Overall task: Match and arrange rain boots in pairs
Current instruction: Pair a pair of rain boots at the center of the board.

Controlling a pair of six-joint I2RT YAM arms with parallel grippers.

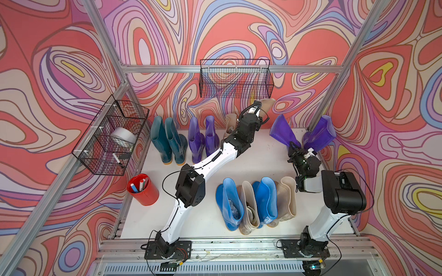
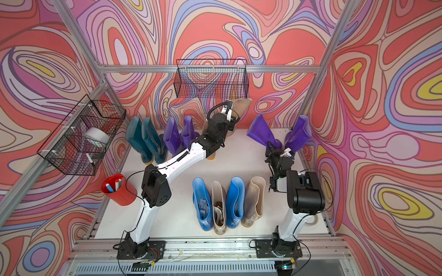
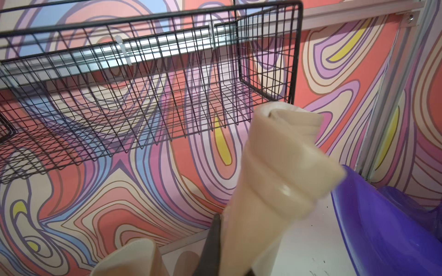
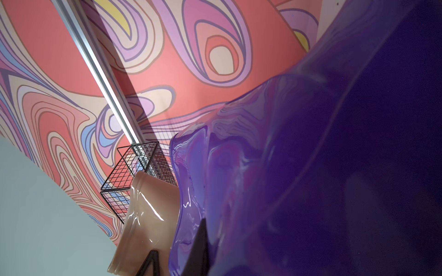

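My left gripper (image 1: pixel 259 111) (image 3: pixel 236 239) is shut on the shaft of a beige rain boot (image 1: pixel 268 105) (image 3: pixel 282 172), which tilts at the back wall under the wire basket. A second beige boot (image 1: pixel 230 122) stands right beside it, partly hidden by the arm. My right gripper (image 1: pixel 293 146) (image 4: pixel 215 243) is shut on the flattened shaft of a purple boot (image 1: pixel 283 132) (image 4: pixel 311 179) at the back right; another purple boot (image 1: pixel 319 133) leans next to it. A teal pair (image 1: pixel 167 141) and a purple pair (image 1: pixel 203 138) stand at the back left.
Along the front stand a blue boot (image 1: pixel 229 203), a beige boot (image 1: pixel 250 208), a blue boot (image 1: pixel 265 198) and a beige boot (image 1: pixel 285 198). A wire basket (image 1: pixel 236 78) hangs on the back wall, another (image 1: pixel 112 136) on the left frame. A red pen cup (image 1: pixel 143 190) stands front left.
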